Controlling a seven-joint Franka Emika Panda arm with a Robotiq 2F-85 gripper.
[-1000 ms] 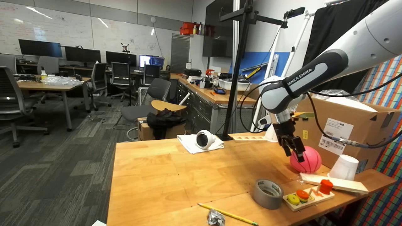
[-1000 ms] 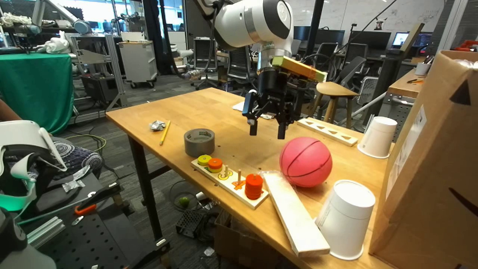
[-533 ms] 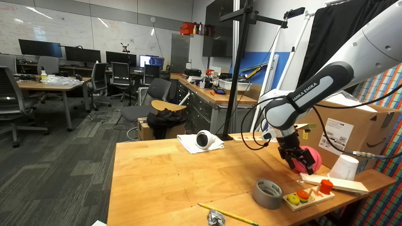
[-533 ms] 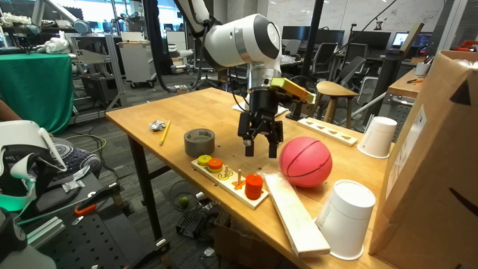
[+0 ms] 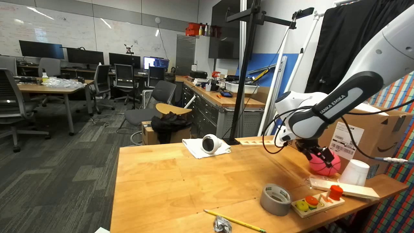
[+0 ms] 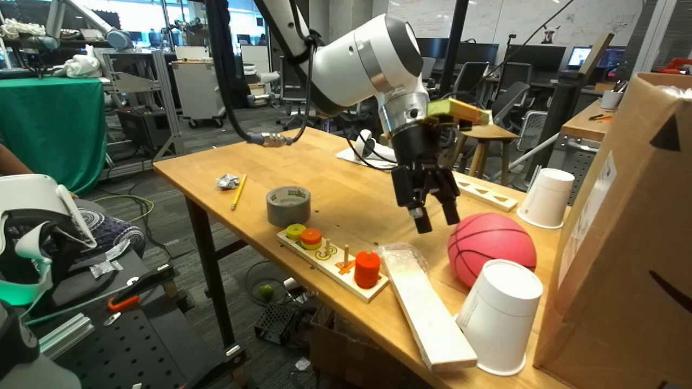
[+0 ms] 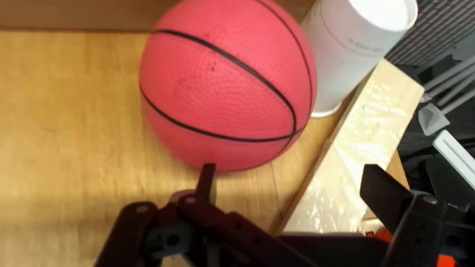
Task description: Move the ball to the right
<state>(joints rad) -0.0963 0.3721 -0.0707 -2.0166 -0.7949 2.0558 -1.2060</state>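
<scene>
The pinkish-red ball (image 5: 335, 161) with dark seams rests on the table near the cardboard box, in both exterior views. In an exterior view the ball (image 6: 486, 240) is partly hidden by a white cup. My gripper (image 6: 438, 219) is tilted, its fingers apart and empty, beside and slightly above the ball. It also shows in an exterior view (image 5: 319, 159), in front of the ball. In the wrist view the ball (image 7: 226, 85) lies beyond the open fingers (image 7: 290, 168), not between them. The left fingertip overlaps the ball's lower edge; I cannot tell whether it touches.
A white cup (image 6: 508, 313) stands by the ball, with a wrapped wooden plank (image 6: 427, 308) beside it. A cardboard box (image 6: 621, 243) stands behind. A peg toy (image 6: 335, 259), a grey tape roll (image 6: 289, 208) and a pencil (image 6: 239, 192) lie along the table's edge. Another cup (image 6: 546, 197) stands farther back.
My gripper has tilted and moved right in both exterior views. The ball has rolled right, closer to the cup and box. The fingers have stayed open.
</scene>
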